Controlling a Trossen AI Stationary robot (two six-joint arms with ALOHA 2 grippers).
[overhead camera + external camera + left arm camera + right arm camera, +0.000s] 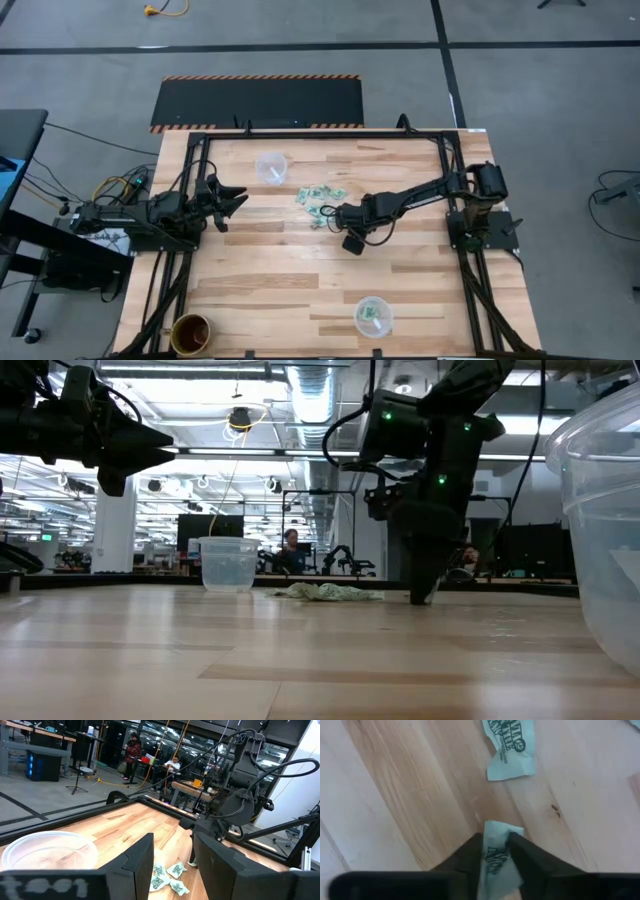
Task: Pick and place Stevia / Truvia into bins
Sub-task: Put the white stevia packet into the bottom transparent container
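The right gripper (495,851) is down on the counter (300,270) beside the packet pile (320,197), its fingers pinched on one Stevia packet (496,855). The left gripper (238,200) hovers near the far bin (271,166), fingers apart and empty. The near bin (373,316) holds packets.

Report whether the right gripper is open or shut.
Shut on a packet: the right gripper pinches the pale green packet upright between its fingers at the tabletop.
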